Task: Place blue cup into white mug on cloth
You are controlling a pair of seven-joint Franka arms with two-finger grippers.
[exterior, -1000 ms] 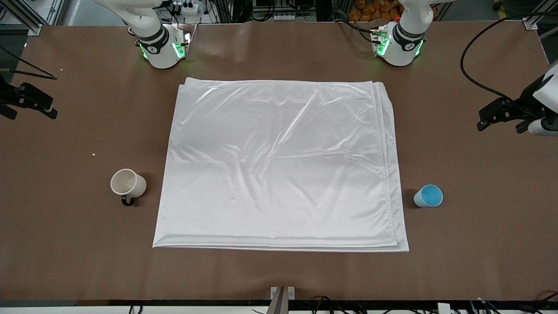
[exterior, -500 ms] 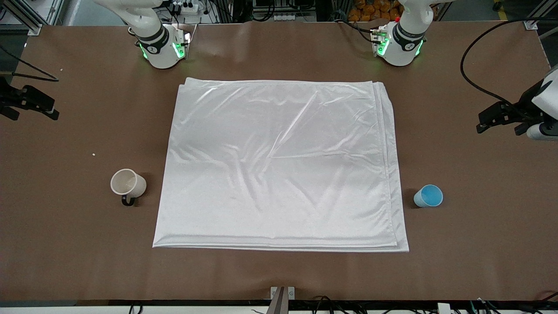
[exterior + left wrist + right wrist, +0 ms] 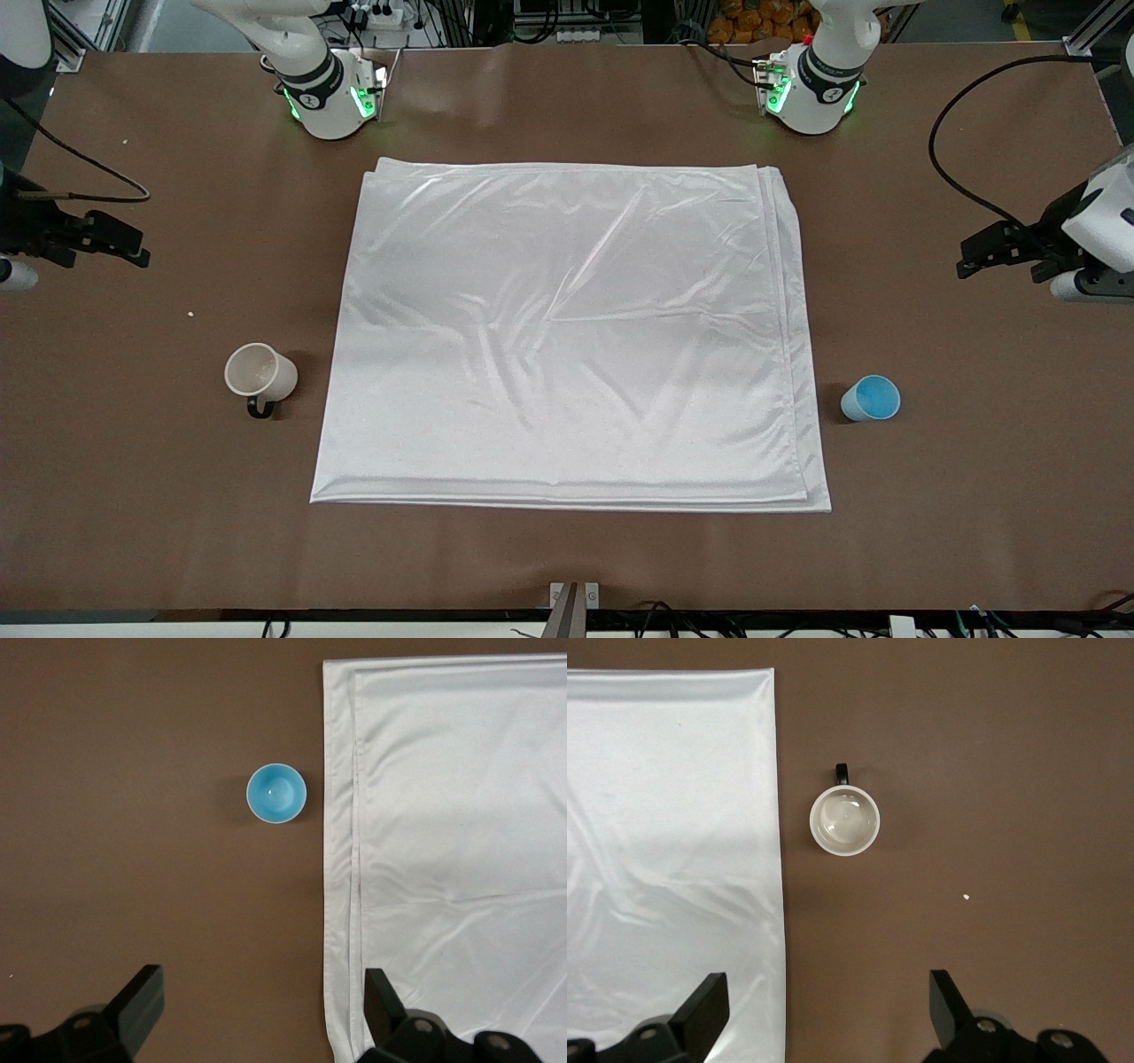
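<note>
Both arms have been brought in from the table ends since the earlier frames, while the cups and the cloth have not been shifted at all. The right gripper (image 3: 133, 251) is now held over bare worktop (image 3: 567, 549) at the right arm's end, its jaws spread wide and empty, as its wrist view confirms. The left gripper (image 3: 970, 257) is held over bare worktop at the left arm's end, jaws likewise wide and empty.

The blue cup (image 3: 870, 398) is found upright on the worktop just beside the cloth (image 3: 567, 337), toward the left arm's end, and is seen from above in the left wrist view (image 3: 275, 794). The white mug (image 3: 260, 375) is stood on the worktop beside the cloth's edge at the right arm's end, its black handle turned toward the front camera; nothing is on the cloth yet.

The cup is judged light and stiff, probably smooth plastic, so it could be tipped or squeezed out of a grip; it is best taken across its tapered wall just below the rim. The mug looks heavier and rigid, and would be gripped by pinching its wall at the rim, away from the handle. The satin cloth is expected to be slippery and to crease under a dragged base.
</note>
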